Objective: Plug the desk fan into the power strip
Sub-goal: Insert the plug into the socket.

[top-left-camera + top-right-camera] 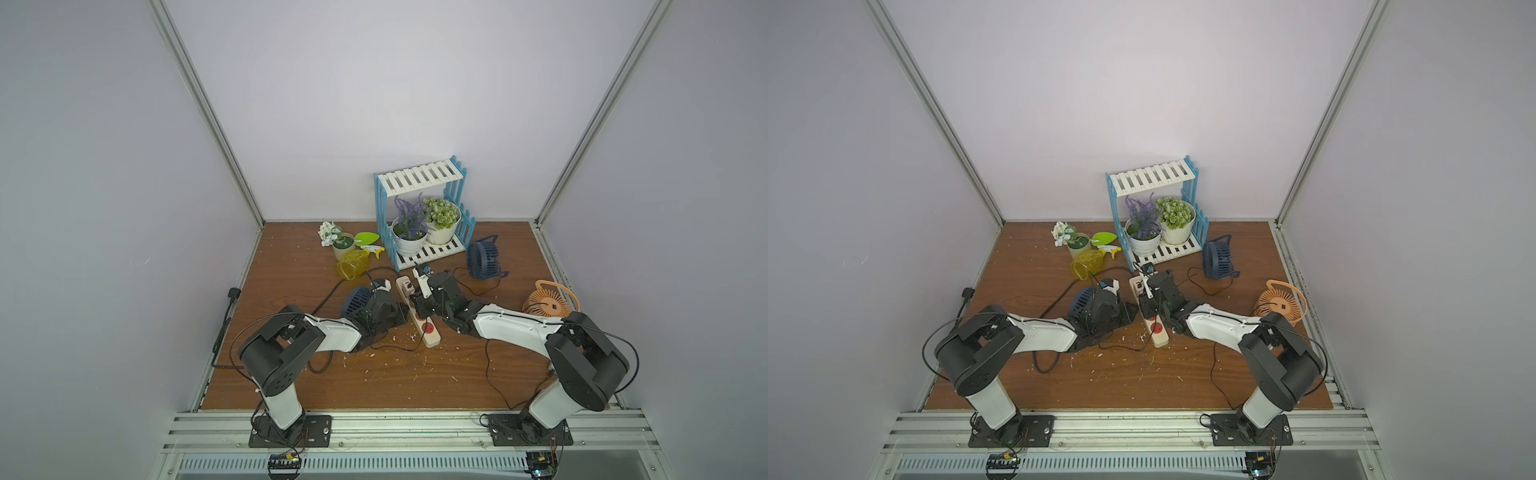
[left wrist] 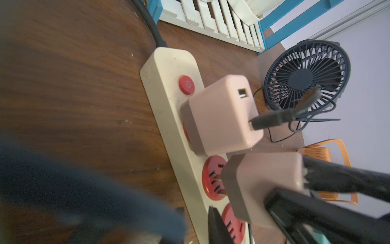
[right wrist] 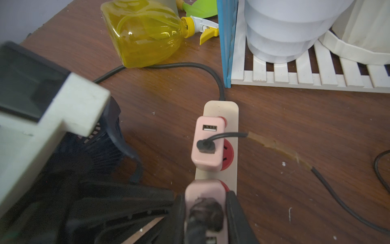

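Out on the brown surface, the power strip lies between my hands. Got my right hand clamped on a pink adapter, prongs at the second socket. Can't tell if my left hand, just beside the strip, is gripping anything.

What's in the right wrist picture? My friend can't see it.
The right gripper clamps a pink adapter at the cream power strip. A second pink adapter with a black cable is already plugged in farther along; beyond are a yellow spray bottle and a blue-and-white rack.
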`<state>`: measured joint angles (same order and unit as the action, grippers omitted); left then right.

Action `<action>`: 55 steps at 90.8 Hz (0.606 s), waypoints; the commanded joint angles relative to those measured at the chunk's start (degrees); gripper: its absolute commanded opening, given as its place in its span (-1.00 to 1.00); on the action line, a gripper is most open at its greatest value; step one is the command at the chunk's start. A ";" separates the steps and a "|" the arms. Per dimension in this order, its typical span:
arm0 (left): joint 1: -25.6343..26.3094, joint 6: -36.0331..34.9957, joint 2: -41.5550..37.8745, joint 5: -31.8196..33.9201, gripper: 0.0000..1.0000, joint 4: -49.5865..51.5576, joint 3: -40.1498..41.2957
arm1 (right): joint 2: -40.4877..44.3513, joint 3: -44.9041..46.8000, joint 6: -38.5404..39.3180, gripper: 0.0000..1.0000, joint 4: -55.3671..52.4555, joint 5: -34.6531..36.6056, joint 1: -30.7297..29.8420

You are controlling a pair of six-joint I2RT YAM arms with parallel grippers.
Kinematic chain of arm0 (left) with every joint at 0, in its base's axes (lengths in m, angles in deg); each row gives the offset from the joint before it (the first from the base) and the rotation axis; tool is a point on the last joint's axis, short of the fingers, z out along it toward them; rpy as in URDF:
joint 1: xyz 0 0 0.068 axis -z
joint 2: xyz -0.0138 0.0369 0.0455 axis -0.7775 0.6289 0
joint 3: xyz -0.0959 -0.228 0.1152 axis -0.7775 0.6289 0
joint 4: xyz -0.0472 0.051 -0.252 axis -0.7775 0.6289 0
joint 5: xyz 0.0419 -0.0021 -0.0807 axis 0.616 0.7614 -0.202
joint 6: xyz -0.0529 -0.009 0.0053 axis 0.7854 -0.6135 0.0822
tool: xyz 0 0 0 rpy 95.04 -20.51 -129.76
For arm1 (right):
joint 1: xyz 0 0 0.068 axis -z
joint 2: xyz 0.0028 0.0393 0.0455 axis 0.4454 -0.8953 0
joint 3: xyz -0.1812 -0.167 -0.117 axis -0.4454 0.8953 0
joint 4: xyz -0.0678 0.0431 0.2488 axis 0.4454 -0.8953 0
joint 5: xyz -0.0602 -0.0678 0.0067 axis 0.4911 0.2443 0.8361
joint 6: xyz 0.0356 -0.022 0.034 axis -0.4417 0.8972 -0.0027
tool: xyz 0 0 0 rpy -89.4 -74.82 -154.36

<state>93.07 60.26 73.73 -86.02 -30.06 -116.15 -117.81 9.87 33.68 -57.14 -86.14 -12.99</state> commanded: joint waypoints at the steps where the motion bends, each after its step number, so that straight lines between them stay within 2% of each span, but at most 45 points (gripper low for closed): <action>1: -1.11 -1.57 1.39 -0.16 -0.53 1.11 -1.46 | -1.92 -0.80 1.06 -1.00 -2.02 1.02 -0.38; 31: -1.48 -2.11 2.91 -1.14 -0.59 1.10 -2.53 | -2.33 0.74 0.02 -1.00 -4.70 2.45 -0.91; 55: -1.78 -2.37 3.24 -1.17 -0.61 1.13 -2.60 | -5.11 1.27 -0.32 -1.00 -12.26 6.35 -3.04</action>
<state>92.26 58.91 76.65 -86.68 -29.82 -117.33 -119.23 8.99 33.66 -58.14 -81.79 -15.20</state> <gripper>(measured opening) 0.194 0.213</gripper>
